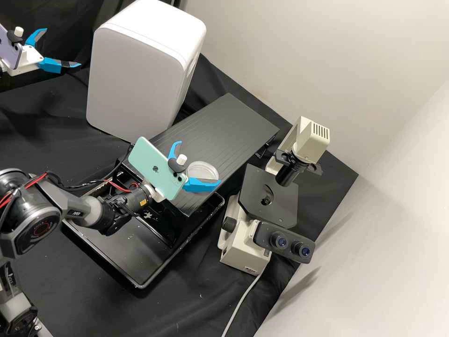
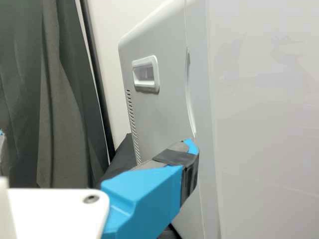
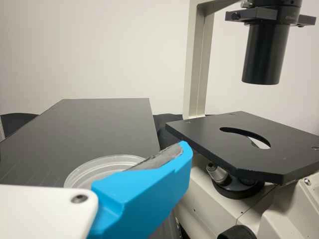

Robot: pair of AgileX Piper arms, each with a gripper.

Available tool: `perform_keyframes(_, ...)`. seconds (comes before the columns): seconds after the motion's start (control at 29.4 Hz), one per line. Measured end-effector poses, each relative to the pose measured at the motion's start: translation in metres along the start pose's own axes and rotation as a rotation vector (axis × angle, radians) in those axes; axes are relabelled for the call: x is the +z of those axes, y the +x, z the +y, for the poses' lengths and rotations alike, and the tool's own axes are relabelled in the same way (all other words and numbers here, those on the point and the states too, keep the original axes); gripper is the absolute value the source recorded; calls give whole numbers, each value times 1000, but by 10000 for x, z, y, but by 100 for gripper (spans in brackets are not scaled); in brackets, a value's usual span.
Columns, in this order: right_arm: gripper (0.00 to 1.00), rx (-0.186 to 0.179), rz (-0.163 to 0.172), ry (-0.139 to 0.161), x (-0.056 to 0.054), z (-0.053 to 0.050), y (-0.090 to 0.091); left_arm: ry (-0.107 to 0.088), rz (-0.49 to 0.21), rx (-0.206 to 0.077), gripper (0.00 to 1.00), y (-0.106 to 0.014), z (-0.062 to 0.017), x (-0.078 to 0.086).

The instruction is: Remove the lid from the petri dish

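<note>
1. High view — the petri dish (image 1: 203, 171) lies on the near end of a black ribbed panel (image 1: 224, 126), which rests across a black tray (image 1: 135, 255) on the tabletop (image 1: 47, 131).
   - The right gripper (image 1: 197, 162) is at the dish with its blue fingers spread wide, one raised over the far side and the other along the near rim. It holds nothing.
   - I judge that this spread is meant to take the lid by its edge. Whether a finger touches the rim I cannot tell.
   - The left gripper (image 1: 61, 47) hangs well apart, high beside a white appliance (image 1: 140, 70). It is also wide open and empty, probably parked out of the way.
   - An inverted microscope (image 1: 266, 220) stands just beside the panel.

2. Left wrist view: one blue finger (image 2: 149, 194) points at the white appliance (image 2: 164, 99), close to the side with a recessed handle and vent slots. Nothing lies against its pad.

3. Right wrist view: the right arm's blue finger (image 3: 144, 191) runs just beside the dish (image 3: 102, 167), low over the panel (image 3: 84, 124).
   - The dish is round, shallow and made of clear plastic, and it looks empty.
   - Its lid seems to be still on — though the seam between lid and base is hard to make out.
   - The microscope stage (image 3: 249, 149) stands beyond it.
</note>
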Motion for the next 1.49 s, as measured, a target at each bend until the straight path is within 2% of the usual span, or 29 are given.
perform_keyframes(0.34, 100, 0, 0, 0, 0, 0, 0, -1, -1, 0, 100, 0, -1, 5)
perform_keyframes(0.51, 100, 0, 0, 0, 0, 0, 0, -11, -25, -8, 100, -8, -25, 105)
perform_keyframes(0.68, 100, 0, 0, 0, 0, 0, 0, -46, -65, -50, 100, -96, -143, 313)
perform_keyframes(0.75, 100, 0, 0, 0, 0, 0, 0, -66, -98, -71, 100, -154, -209, 439)
perform_keyframes(0.78, 100, 0, 0, 0, 0, 0, 0, -84, -120, -83, 100, -189, -246, 523)
perform_keyframes(0.88, 100, 0, 0, 0, 0, 0, 0, -101, -182, -110, 100, -277, -330, 708)
perform_keyframes(1.02, 100, 0, 0, 0, 0, 0, 0, -110, -270, -107, 100, -379, -436, 846)
perform_keyframes(1.15, 100, 0, 0, 0, 0, 0, 0, -119, -334, -131, 100, -492, -543, 891)
perform_keyframes(1.26, 100, 0, 0, 0, 0, 0, 0, -105, -387, -142, 100, -560, -574, 916)
perform_keyframes(1.32, 100, 0, 0, 0, 0, 0, 0, -98, -409, -159, 100, -602, -602, 921)
perform_keyframes(1.49, 100, 0, 0, 0, 0, 0, 0, -96, -442, -188, 100, -714, -637, 952)
